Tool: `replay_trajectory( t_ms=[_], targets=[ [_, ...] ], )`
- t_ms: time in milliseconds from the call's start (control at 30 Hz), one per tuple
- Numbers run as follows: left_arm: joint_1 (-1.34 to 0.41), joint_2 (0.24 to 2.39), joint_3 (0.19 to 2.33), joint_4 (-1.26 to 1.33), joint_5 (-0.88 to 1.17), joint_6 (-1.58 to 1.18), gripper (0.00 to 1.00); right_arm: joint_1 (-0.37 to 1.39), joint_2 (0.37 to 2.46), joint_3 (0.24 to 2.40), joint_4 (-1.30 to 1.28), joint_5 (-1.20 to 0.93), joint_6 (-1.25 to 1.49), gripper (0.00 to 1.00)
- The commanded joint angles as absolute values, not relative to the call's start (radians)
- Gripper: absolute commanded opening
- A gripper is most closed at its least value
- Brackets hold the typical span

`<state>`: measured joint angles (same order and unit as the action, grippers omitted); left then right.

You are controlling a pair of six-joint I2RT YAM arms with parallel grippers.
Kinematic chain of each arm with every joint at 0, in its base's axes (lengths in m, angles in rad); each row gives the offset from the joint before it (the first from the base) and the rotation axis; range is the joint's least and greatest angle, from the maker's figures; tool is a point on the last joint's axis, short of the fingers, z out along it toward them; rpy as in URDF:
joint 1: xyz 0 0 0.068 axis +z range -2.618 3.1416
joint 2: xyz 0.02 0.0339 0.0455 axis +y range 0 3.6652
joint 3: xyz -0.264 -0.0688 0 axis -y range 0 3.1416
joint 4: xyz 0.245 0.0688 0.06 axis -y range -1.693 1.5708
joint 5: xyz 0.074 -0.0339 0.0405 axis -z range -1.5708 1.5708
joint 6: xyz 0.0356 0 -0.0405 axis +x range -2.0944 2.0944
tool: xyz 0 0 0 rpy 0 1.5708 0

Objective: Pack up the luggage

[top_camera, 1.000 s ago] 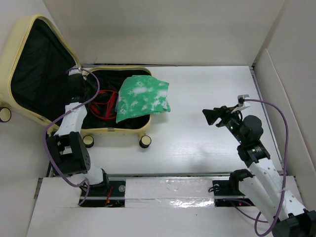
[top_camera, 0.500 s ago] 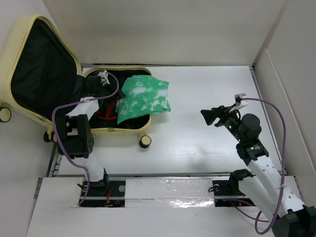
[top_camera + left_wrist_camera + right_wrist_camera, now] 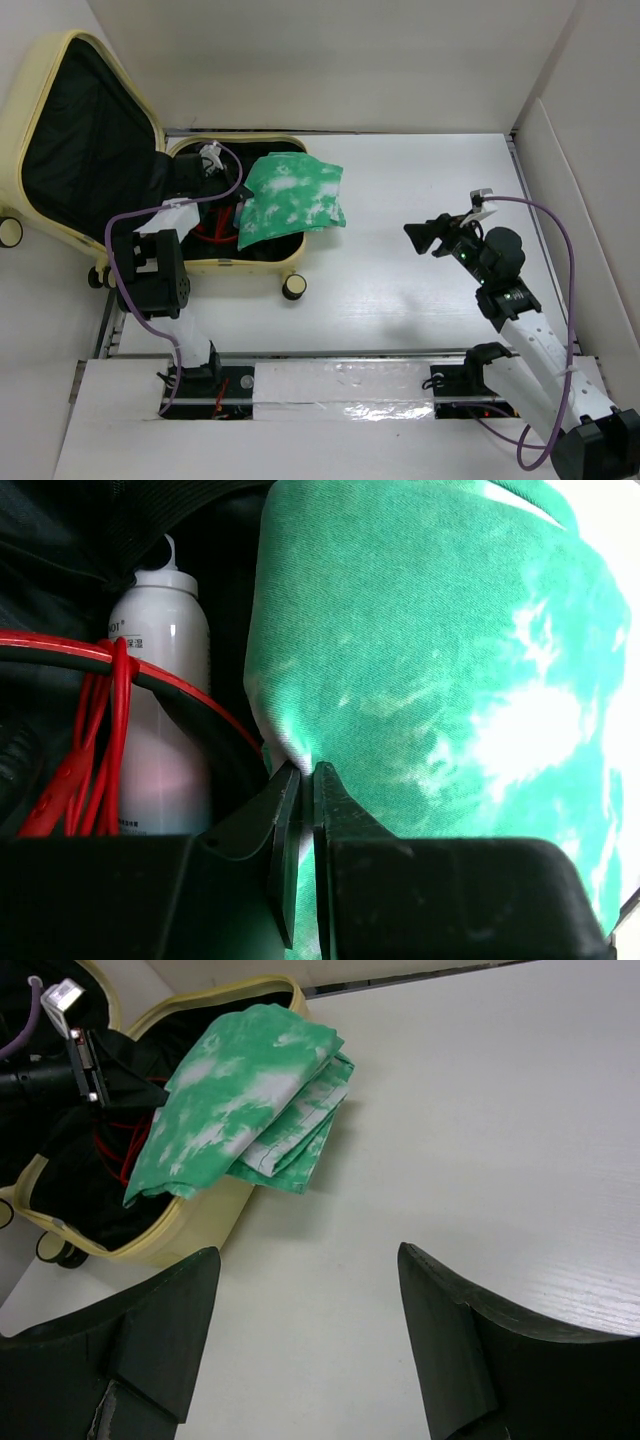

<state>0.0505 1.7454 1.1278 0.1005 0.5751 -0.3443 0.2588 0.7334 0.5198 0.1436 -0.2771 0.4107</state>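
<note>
The luggage [image 3: 230, 265] lies open at the left, its lid [image 3: 20, 110] propped up against the wall. A folded green-and-white cloth [image 3: 290, 200] lies half in the luggage and hangs over its right rim. My left gripper [image 3: 232, 190] is inside the luggage at the cloth's left edge. In the left wrist view the gripper [image 3: 305, 775] is shut on a fold of the cloth [image 3: 430, 660]. My right gripper [image 3: 425, 238] is open and empty above the table, right of the luggage. The right wrist view shows it [image 3: 310, 1255] facing the cloth [image 3: 240, 1110] and the luggage [image 3: 190, 1225].
A white bottle [image 3: 160, 710] and red cables [image 3: 90, 740] lie in the luggage beside the cloth; the cables also show from above [image 3: 205, 225]. Caster wheels [image 3: 293, 288] stick out at the luggage's near side. White walls enclose the table at the back and right.
My left gripper has swung from the luggage's left side rightward to the cloth's edge and closed on it. My right gripper has drifted slightly left.
</note>
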Motion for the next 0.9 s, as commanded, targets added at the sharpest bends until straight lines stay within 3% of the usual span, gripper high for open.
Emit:
replay_trajectory(
  t_ms=[0,333,867],
  targets=[
    [0.044,1.706,1.115,0.144,0.62,-0.357,0.0,0.268,0.726,0.529,0.204,-0.278,0.388,0.77],
    [0.179,1.459,1.141,0.106,0.381,-0.453,0.0,0.296,0.733,0.532,0.206,-0.272,0.385,0.77],
    [0.253,1.554,1.192,-0.052,-0.031,-0.377,0.0,0.316,0.733,0.537,0.199,-0.253,0.377,0.77]
  ],
)
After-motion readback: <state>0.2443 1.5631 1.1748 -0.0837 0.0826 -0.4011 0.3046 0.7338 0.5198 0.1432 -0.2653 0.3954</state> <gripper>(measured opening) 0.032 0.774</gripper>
